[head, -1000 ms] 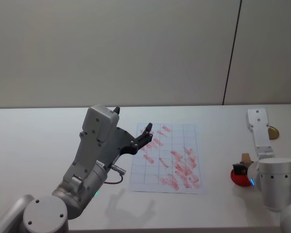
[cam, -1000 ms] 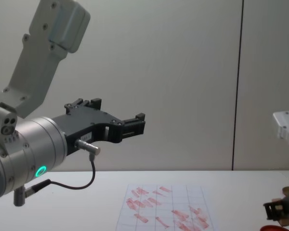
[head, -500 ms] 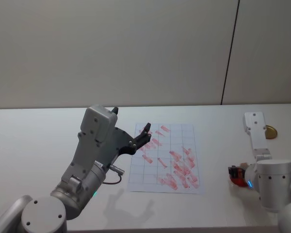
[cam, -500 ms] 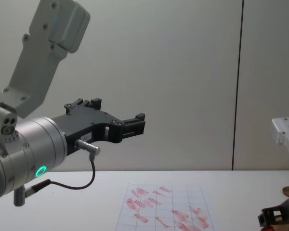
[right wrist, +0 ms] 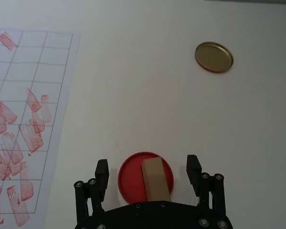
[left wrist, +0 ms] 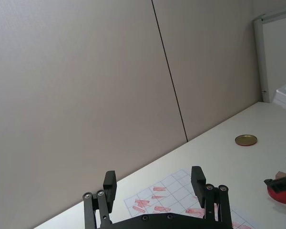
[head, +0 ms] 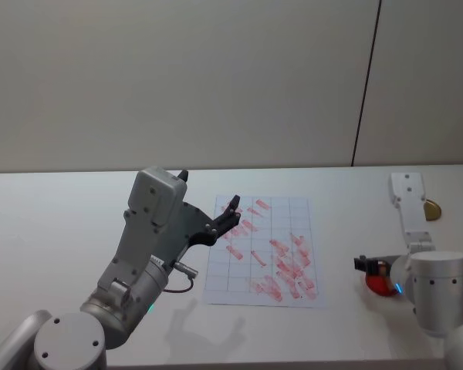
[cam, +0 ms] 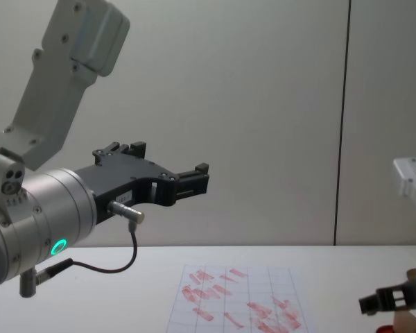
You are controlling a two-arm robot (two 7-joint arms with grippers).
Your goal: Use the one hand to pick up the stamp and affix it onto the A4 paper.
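Hovering over the stamp, lower centre of the right wrist view: right gripper, fingers spread and empty, flanking its long axis. Left gripper unclenched, idle, far.

A plain, matte beige panelled wall fills the room behind the work area. A thin dark vertical seam divides its panels, running down to the table's far edge. Below it lies a smooth white rectangular tabletop, evenly lit, with soft shadows. In the left wrist view a pale framed panel stands at the wall's far end.
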